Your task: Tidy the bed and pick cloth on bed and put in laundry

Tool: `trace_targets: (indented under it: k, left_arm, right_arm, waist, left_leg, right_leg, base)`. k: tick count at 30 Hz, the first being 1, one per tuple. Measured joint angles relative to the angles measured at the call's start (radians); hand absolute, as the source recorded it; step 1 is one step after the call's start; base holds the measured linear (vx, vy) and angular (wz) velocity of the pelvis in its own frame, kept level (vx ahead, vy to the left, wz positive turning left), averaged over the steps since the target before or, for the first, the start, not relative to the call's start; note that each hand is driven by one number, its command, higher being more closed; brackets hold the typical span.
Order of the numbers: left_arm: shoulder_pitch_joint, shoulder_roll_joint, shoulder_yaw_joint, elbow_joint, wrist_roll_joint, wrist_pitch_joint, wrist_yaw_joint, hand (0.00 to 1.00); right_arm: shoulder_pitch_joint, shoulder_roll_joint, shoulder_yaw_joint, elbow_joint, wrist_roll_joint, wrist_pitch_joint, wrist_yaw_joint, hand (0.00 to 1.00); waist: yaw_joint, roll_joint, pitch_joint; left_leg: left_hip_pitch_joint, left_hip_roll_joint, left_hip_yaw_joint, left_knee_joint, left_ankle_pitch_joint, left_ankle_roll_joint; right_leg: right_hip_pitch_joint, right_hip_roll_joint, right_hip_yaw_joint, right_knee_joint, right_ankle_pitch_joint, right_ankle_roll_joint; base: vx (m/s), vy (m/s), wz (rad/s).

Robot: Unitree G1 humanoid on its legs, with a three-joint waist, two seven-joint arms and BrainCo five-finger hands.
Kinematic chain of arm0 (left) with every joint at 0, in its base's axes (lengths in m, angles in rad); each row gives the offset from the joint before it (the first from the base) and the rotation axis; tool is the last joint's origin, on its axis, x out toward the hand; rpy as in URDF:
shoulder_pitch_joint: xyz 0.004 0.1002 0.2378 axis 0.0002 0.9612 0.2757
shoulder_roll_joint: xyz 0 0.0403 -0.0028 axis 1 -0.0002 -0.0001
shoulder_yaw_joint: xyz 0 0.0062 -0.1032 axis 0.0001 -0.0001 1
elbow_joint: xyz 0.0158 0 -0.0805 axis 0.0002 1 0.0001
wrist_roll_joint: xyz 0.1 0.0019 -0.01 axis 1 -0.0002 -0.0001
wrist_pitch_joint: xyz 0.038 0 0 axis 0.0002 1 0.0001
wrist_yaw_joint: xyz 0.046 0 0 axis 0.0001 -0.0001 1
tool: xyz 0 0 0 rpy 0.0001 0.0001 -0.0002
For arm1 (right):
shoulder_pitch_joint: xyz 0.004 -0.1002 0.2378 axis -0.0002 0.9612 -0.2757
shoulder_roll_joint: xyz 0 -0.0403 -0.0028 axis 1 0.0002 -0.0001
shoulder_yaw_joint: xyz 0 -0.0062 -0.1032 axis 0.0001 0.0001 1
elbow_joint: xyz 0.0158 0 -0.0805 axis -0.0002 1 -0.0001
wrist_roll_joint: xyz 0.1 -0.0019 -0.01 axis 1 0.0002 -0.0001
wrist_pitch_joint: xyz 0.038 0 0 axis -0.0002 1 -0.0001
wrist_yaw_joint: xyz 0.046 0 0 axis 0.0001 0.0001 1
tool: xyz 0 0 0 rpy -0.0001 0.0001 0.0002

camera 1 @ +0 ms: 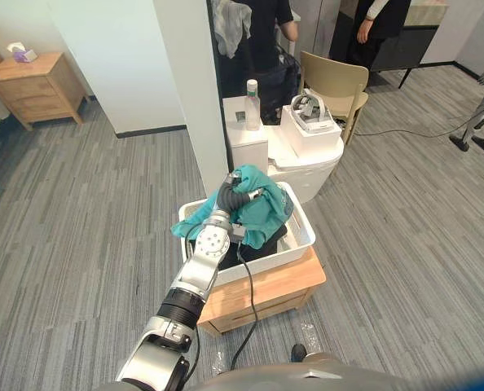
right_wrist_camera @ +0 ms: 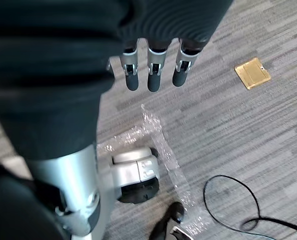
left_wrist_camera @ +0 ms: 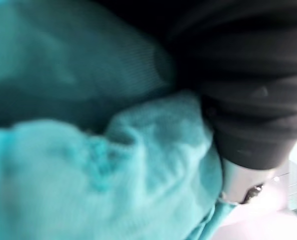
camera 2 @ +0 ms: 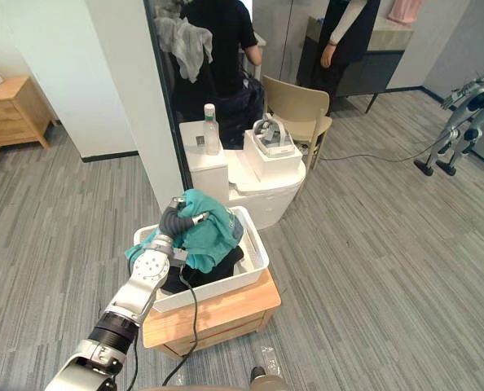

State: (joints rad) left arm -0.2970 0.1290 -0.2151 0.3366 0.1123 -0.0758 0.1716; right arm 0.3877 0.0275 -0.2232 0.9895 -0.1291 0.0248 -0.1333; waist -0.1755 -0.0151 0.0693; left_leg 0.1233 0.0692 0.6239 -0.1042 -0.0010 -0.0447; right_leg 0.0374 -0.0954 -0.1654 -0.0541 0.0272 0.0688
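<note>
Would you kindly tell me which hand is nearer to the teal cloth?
Left. The left hand is on the teal cloth over the white basket; the right hand hangs open above the floor, away from it.

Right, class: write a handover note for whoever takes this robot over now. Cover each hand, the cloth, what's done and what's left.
Left hand: on the teal cloth, grip cannot be judged.
Right hand: open, hanging over the floor, holding nothing.
Cloth: at the left hand, over the white laundry basket on the low wooden table, with one edge over the rim.
Done: the cloth has been brought over the laundry basket.
Left: probably leave the cloth in the basket and draw the left hand clear.
</note>
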Motion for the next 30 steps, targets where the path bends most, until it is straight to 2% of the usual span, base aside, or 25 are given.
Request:
trace_targets:
  k: [3,5,10,13,17,21,26,30]
  left_arm:
    - [-0.043,-0.009,-0.017,0.032,0.025,0.012,0.004,1.0]
    - [-0.121,-0.012,-0.016,0.085,0.041,0.029,0.011,1.0]
    - [-0.347,-0.014,0.001,0.197,0.085,0.061,0.05,1.0]
    - [-0.442,-0.02,0.027,0.251,0.118,0.074,0.061,1.0]
    - [-0.521,-0.02,0.029,0.318,0.171,0.089,0.074,1.0]
    - [-0.546,-0.018,0.021,0.355,0.196,0.094,0.065,1.0]
    - [-0.546,-0.001,-0.029,0.382,0.257,0.093,0.022,1.0]
    - [-0.546,0.014,-0.059,0.443,0.273,0.093,-0.01,1.0]
  right_arm:
    - [-0.003,-0.001,0.0,0.0,0.002,0.005,-0.012,0.0]
    - [-0.021,-0.002,0.0,0.001,0.003,0.007,-0.027,0.0]
    - [-0.045,0.0,0.001,-0.049,0.041,0.007,-0.051,0.0]
    - [-0.081,0.0,0.006,-0.117,0.068,-0.002,-0.057,0.0]
    - [-0.1,-0.002,0.038,-0.18,0.082,-0.029,-0.074,0.0]
    - [-0.119,-0.012,0.043,-0.202,0.089,-0.035,-0.085,0.0]
    - [-0.119,-0.019,0.043,-0.207,0.115,-0.043,-0.086,0.0]
    - [-0.163,-0.041,0.044,-0.19,0.117,-0.043,-0.085,0.0]
  waist:
    - [0.001,0.0,0.008]
    - [0.0,-0.006,0.037]
    - [-0.001,-0.051,0.104]
    - [0.002,-0.06,0.143]
    - [0.021,-0.058,0.19]
    - [0.031,-0.05,0.226]
    - [0.055,-0.04,0.252]
    - [0.059,-0.021,0.277]
  left_leg:
    - [-0.032,0.0,0.004,0.0,-0.005,0.001]
    - [-0.055,0.0,0.007,0.003,0.006,0.016]
    - [-0.159,0.01,0.014,0.057,-0.002,0.029]
    - [-0.209,0.028,0.02,0.111,-0.028,0.034]
    - [-0.25,0.051,0.019,0.172,-0.053,0.033]
    - [-0.26,0.055,0.019,0.181,-0.054,0.033]
    - [-0.265,0.056,0.021,0.192,-0.054,0.033]
    - [-0.264,0.054,0.021,0.196,-0.053,0.034]
  right_leg:
    - [-0.043,0.0,0.014,0.014,-0.002,0.003]
    - [-0.074,-0.002,0.014,0.036,-0.002,0.004]
    - [-0.179,-0.011,0.016,0.073,0.007,0.006]
    - [-0.213,-0.012,0.017,0.079,0.02,0.006]
    - [-0.246,-0.009,0.016,0.103,0.021,0.007]
    - [-0.259,-0.009,0.015,0.112,0.029,0.019]
    - [-0.269,-0.011,0.015,0.121,0.038,0.018]
    - [-0.266,-0.014,0.017,0.121,0.043,0.012]
  base:
    - [0.02,0.006,-0.08]
    - [0.02,0.002,-0.03]
    - [0.0,-0.004,-0.03]
    - [-0.02,-0.012,-0.09]
    - [0.0,0.0,0.0]
    - [0.0,0.0,0.0]
    - [-0.01,0.004,-0.01]
    - [-0.05,0.001,-0.01]
